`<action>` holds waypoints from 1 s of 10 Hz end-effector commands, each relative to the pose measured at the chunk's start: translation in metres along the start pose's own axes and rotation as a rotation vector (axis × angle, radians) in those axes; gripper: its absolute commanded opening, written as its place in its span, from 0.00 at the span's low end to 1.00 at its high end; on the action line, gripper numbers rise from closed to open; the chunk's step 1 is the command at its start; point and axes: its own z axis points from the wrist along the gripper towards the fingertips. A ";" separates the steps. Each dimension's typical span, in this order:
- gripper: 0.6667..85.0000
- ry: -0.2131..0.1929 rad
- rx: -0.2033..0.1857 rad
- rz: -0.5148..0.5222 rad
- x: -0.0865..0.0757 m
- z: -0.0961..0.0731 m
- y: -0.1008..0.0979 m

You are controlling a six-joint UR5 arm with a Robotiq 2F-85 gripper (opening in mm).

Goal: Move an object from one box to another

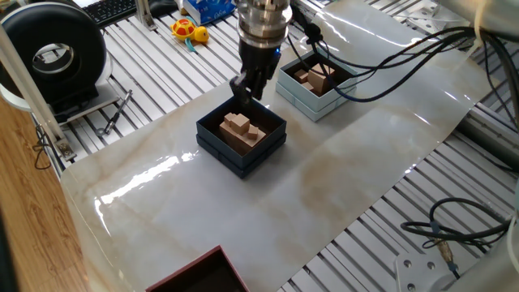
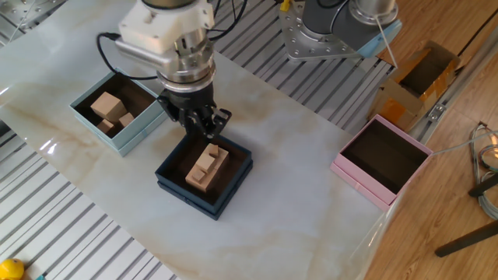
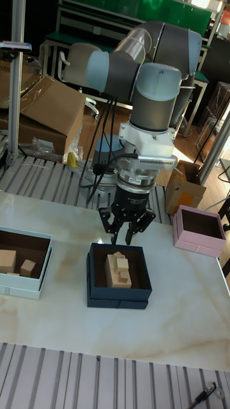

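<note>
The dark navy box (image 1: 212, 139) (image 2: 173, 187) (image 3: 96, 281) holds a stepped wooden block (image 1: 238, 124) (image 2: 205, 168) (image 3: 119, 271). My gripper (image 1: 245, 91) (image 2: 205, 132) (image 3: 127, 238) hangs open just above this box's far wall, with nothing between its fingers. The small light-brown cube (image 2: 125, 120) (image 3: 27, 266) lies in the pale blue-grey box (image 1: 302, 103) (image 2: 84, 110) (image 3: 25, 291), next to a big tan cube (image 1: 321, 79) (image 2: 106, 104) (image 3: 6, 259). That box stands beside the dark one, apart from the gripper.
A pink box (image 2: 358, 177) (image 3: 199, 244) with a dark inside stands on the other side of the dark box. A dark red box corner (image 1: 203, 274) shows at the near table edge. Cables (image 1: 389, 57) trail from the arm. Slatted metal surrounds the marble sheet.
</note>
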 end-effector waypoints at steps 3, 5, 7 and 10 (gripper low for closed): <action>0.46 0.043 -0.019 -0.061 0.017 0.009 0.010; 0.47 0.047 -0.013 -0.092 0.021 0.030 0.014; 0.49 0.053 0.005 -0.127 0.025 0.031 0.006; 0.52 0.057 0.006 -0.170 0.025 0.040 0.006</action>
